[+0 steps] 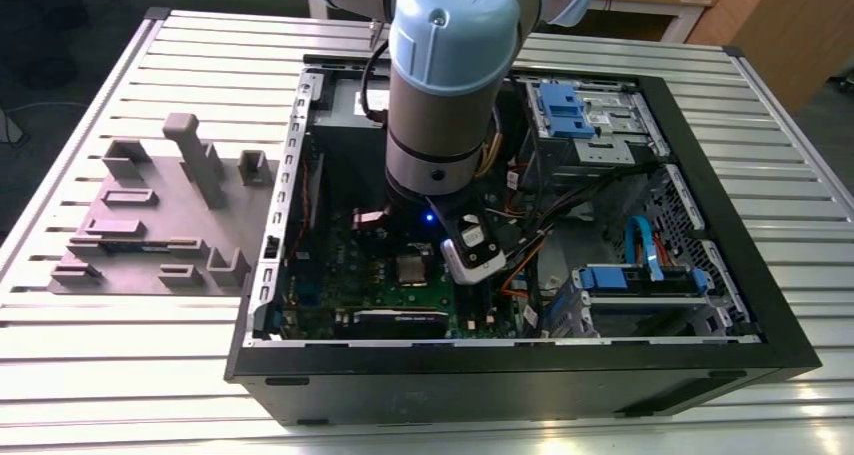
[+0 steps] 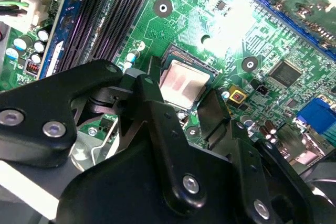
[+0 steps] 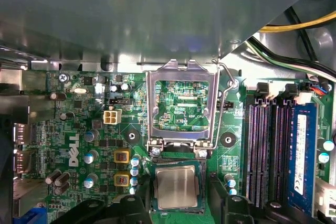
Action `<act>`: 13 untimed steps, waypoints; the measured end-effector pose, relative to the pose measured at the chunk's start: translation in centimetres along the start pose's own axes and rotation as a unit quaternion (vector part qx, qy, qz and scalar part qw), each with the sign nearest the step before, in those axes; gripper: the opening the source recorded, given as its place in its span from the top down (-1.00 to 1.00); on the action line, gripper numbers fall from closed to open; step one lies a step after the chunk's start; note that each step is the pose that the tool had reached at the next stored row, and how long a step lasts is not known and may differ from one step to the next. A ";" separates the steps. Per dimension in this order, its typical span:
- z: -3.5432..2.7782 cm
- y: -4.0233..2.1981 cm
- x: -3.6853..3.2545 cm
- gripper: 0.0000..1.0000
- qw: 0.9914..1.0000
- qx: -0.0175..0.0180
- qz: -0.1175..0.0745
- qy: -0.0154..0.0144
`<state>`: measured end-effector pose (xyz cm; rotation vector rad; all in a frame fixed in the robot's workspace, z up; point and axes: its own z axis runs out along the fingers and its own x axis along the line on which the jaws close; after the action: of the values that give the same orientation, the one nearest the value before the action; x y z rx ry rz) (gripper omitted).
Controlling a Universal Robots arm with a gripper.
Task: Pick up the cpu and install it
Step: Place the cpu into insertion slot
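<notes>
Slatted metal counter [image 1: 107, 355] carries an open case [image 1: 534, 390] lying on its side. A grey fixture tray [image 1: 147, 245] sits beside it at the exterior view's left. Arm [image 1: 447, 95] reaches down into the case, over the board [image 3: 79, 114].

Cpu [image 3: 177, 187]: lies in the socket [image 2: 181, 52], silvery top up, edges square to the socket walls in both wrist views. No tilt visible. It looks seated rather than hanging above. That is a judgement, since the underside is hidden.

Gripper [image 2: 185, 98]: straddles the cpu, closing in on two opposite edges. It is not clamping the chip.

Retaining frame [image 3: 151, 103]: swung open, lying back just beside the socket, with the board showing through its window. Lever [image 3: 227, 98]: unlatched, running alongside the frame.

Status: pick-up done, carry to the board done, placement in the socket done or very nearly so. Outstanding as far as seen: frame not closed over the cpu, lever not locked. Memory slots [image 3: 262, 150] lie near the socket, apart from the gripper.
</notes>
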<state>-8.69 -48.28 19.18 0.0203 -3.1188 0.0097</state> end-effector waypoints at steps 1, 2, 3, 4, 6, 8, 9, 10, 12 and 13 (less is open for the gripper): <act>0.00 0.00 0.00 -0.10 1.000 0.000 0.000 0.000; 0.00 0.00 0.00 -0.10 1.000 0.000 0.000 0.000; -0.02 -0.01 0.01 -0.10 1.000 -0.001 0.000 0.000; -0.02 -0.01 0.00 -0.10 1.000 -0.003 0.000 0.000; -0.02 -0.01 0.00 -0.10 1.000 -0.006 -0.001 0.000; 0.03 0.00 0.00 -0.10 1.000 -0.010 -0.005 0.000; 0.07 -0.02 0.00 -0.10 1.000 -0.010 -0.006 0.000; 0.12 -0.06 0.00 -0.10 1.000 -0.010 -0.008 0.000; 0.17 -0.14 0.01 0.05 1.000 -0.010 -0.009 0.000; 0.17 -0.14 0.01 0.05 1.000 -0.010 -0.009 0.000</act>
<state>-8.70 -48.43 19.00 0.0493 -3.1179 -0.0207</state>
